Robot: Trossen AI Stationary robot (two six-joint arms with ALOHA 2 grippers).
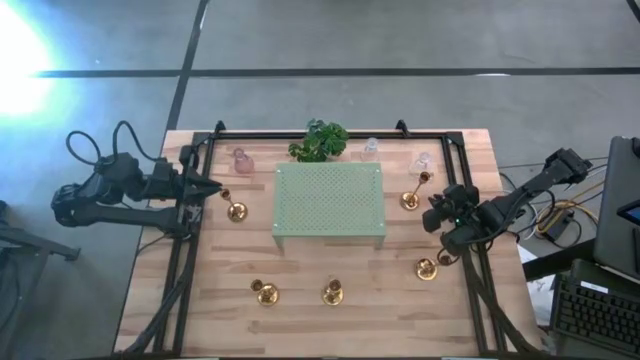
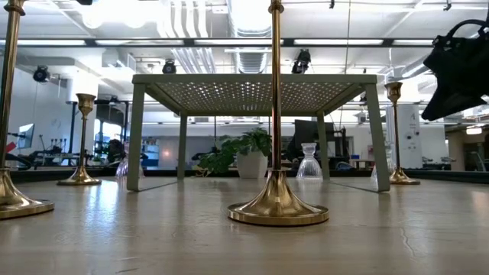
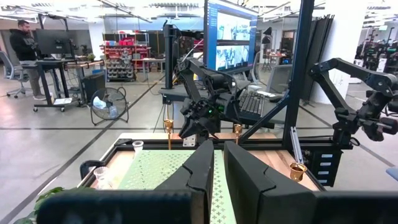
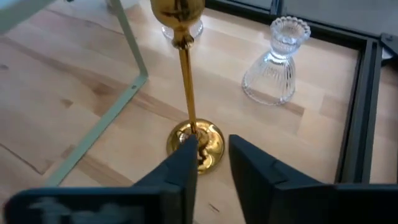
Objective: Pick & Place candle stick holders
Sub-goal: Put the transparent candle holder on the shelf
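Observation:
Five gold brass holders stand upright on their round bases on the table: one left of the stand [image 1: 236, 211], one right of it [image 1: 410, 198], one at the right [image 1: 427, 268] and two near the front [image 1: 265, 292] [image 1: 333, 293]. A pink glass holder [image 1: 241, 160] and two clear ones [image 1: 370, 150] [image 1: 422, 162] stand at the back. My right gripper [image 1: 437, 215] hovers slightly open and empty, above and beside the right brass holder [image 4: 186, 93]. My left gripper [image 1: 207, 190] is slightly open and empty at the left edge, pointing at the stand [image 3: 168, 171].
A pale green perforated stand [image 1: 330, 200] takes the table's middle, with a leafy plant [image 1: 318, 140] behind it. A black frame rail [image 1: 470, 200] runs along the table's sides and back. Bare wood lies between the front holders and the stand.

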